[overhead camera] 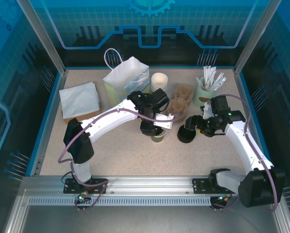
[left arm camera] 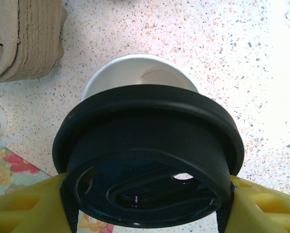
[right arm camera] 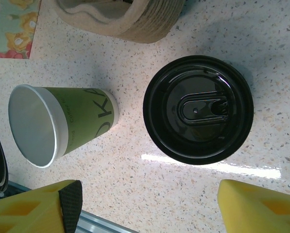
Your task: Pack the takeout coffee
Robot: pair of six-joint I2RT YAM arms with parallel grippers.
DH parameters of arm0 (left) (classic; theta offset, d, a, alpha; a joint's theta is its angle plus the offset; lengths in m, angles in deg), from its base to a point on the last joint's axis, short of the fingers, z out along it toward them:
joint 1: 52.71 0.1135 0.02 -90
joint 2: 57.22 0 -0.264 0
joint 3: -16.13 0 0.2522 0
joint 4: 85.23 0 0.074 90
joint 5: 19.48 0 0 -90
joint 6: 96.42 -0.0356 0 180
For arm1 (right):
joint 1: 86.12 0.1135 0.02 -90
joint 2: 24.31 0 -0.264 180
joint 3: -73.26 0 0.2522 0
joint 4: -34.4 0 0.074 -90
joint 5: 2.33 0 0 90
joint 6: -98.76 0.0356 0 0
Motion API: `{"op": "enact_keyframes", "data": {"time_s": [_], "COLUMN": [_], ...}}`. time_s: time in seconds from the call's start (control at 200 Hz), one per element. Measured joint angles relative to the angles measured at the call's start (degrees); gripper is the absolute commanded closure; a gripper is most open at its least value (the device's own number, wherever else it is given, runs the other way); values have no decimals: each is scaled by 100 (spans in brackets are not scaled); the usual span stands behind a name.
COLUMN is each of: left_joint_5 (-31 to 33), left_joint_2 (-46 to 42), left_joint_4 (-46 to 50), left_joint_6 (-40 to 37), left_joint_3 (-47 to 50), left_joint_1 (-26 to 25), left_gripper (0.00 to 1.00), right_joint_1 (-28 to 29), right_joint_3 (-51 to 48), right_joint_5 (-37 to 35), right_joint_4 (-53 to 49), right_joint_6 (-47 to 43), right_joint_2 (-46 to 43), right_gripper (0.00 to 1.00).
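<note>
My left gripper (left arm camera: 147, 216) is shut on a black coffee lid (left arm camera: 149, 155), its yellow fingers (left arm camera: 33, 206) pressing the lid's two sides. The lid is tilted just above the open white rim of the green paper cup (left arm camera: 135, 68). In the top view that gripper (overhead camera: 158, 126) hovers over the cup (overhead camera: 158, 138) at mid-table. My right gripper (right arm camera: 149, 208) is open with bare table between its fingers, close to a stack of black lids (right arm camera: 198, 109). The green cup (right arm camera: 62, 124) stands left of that stack. From above, the right gripper (overhead camera: 196, 127) sits beside the lids (overhead camera: 185, 135).
A white paper bag (overhead camera: 127, 75) stands at the back, with stacked white cups (overhead camera: 159, 81) and brown pulp cup carriers (overhead camera: 180, 103) to its right. A green cup of stirrers (overhead camera: 208, 86) is at the back right. A grey napkin pile (overhead camera: 79, 99) lies left.
</note>
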State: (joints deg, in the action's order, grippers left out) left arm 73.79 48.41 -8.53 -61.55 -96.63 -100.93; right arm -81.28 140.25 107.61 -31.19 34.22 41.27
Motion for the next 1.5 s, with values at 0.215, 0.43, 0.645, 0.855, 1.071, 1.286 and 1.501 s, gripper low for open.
{"op": "enact_keyframes", "data": {"time_s": [0.215, 0.43, 0.645, 0.855, 1.071, 1.286, 1.501], "left_joint_5": [0, 0, 22, 42, 42, 42, 42], "left_joint_2": [131, 302, 348, 426, 503, 560, 621], "left_joint_4": [28, 94, 136, 149, 173, 175, 175], "left_joint_6": [-42, -42, -42, -39, -35, -35, -33], "left_joint_3": [-61, -142, -203, -286, -358, -372, -372], "left_joint_1": [-7, -7, -26, -35, -35, -37, -37], "left_gripper": [36, 35, 32, 29, 25, 19, 14], "right_joint_1": [-52, -76, -79, -79, -114, -116, -116], "right_joint_3": [-37, -44, -44, -81, -85, -92, -92], "right_joint_5": [2, 22, 24, 68, 133, 155, 157], "right_joint_4": [13, 42, 44, 46, 48, 48, 48], "right_joint_6": [-7, -9, -11, -11, -33, -50, -52], "right_joint_2": [-11, -11, -11, -11, -11, -11, -11], "right_gripper": [25, 25, 25, 25, 25, 25, 25]}}
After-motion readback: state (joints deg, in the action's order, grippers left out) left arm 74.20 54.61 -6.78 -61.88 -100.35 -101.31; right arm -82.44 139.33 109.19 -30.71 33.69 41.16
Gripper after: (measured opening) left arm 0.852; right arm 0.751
